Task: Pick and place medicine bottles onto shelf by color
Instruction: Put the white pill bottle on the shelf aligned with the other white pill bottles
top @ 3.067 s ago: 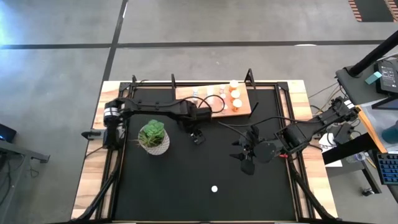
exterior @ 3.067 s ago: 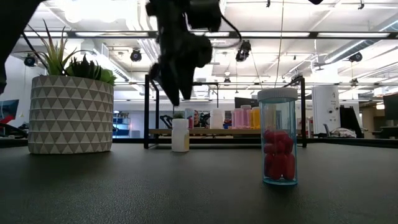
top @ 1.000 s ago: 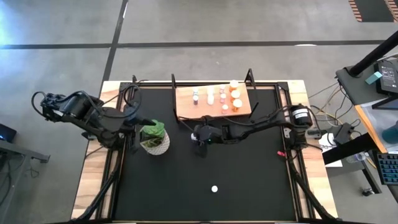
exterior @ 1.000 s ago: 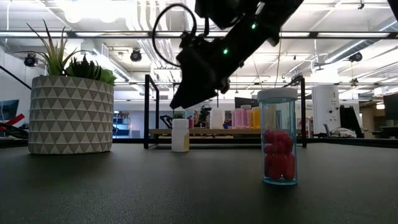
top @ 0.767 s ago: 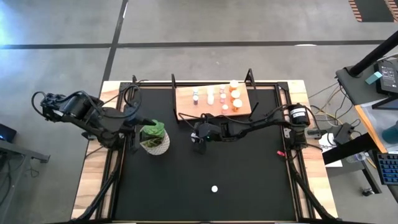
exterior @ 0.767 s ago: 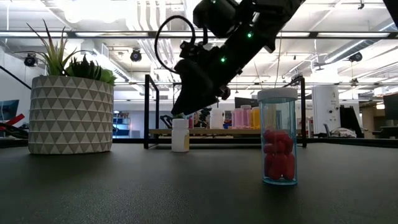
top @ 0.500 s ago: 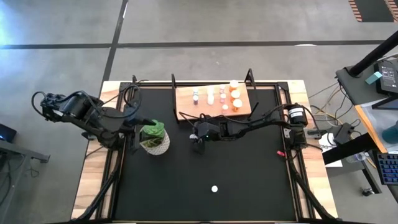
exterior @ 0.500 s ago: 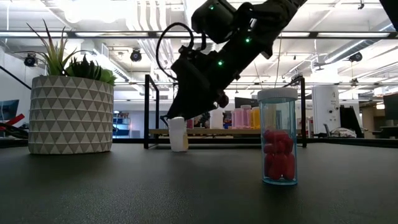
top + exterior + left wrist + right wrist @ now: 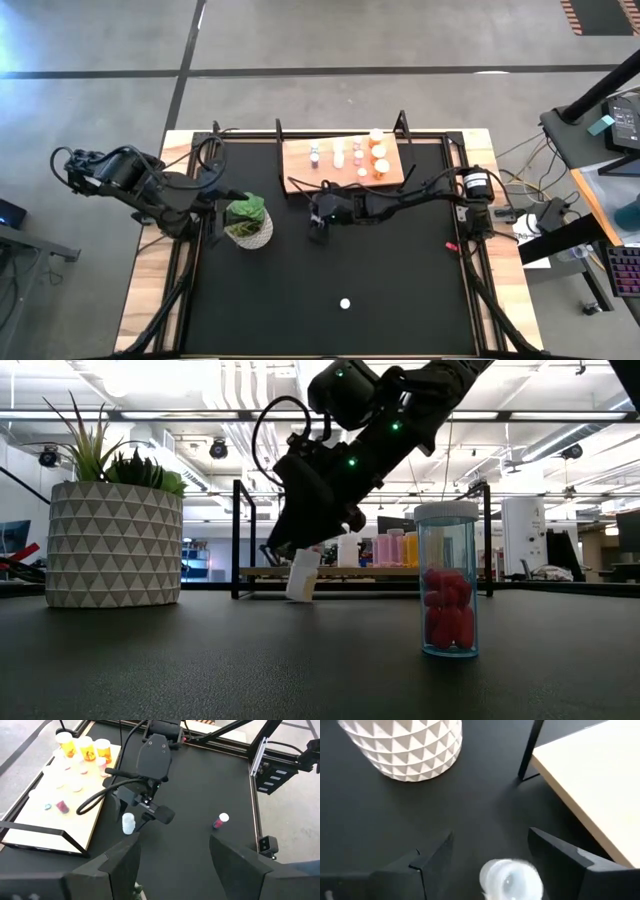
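Note:
A small white bottle (image 9: 302,576) stands tilted on the black table in front of the shelf (image 9: 340,165), its top under my right gripper (image 9: 298,548). The right gripper is open, with one finger on either side of the bottle's cap (image 9: 511,880). The shelf holds pink, white and orange bottles (image 9: 360,158). A clear blue bottle (image 9: 448,585) stands upright near the table's front. My left gripper (image 9: 172,844) is open and empty at the table's left, beside the potted plant (image 9: 247,220). My right gripper comes at the white bottle from above, slanting down from the table's right. The bottle's capped top (image 9: 307,556) lies between the open fingers, close against one finger (image 9: 555,862). The bottle leans with its top toward the table's right, its bottom edge (image 9: 296,598) on the table. The gripper's body hides the exact place of touch.
The potted plant (image 9: 115,540) in its white patterned pot stands left of the white bottle. The shelf's black upright (image 9: 532,747) is just beyond the gripper. The table between the white bottle and the blue bottle (image 9: 345,303) is bare.
My right gripper has come down over the white bottle. The bottle, upright before, has tipped with its top toward the table's right while its bottom stays on the table.

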Controlling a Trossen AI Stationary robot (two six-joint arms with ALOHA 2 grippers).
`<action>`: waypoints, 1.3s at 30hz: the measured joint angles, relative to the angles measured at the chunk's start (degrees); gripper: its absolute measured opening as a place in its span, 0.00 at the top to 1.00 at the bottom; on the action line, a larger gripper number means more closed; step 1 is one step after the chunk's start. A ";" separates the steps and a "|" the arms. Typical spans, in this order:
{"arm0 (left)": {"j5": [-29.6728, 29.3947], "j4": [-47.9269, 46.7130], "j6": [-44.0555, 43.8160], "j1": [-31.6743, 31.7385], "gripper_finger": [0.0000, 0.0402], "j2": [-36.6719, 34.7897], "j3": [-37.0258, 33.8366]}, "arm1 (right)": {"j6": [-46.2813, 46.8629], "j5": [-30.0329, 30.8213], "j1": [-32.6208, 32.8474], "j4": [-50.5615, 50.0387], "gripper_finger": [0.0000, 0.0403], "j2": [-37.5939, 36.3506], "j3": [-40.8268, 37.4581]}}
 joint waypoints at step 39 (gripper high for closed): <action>-2.64 0.09 -0.08 0.09 0.45 0.02 0.00 | 6.39 -5.54 -1.84 -6.46 0.68 -0.28 0.00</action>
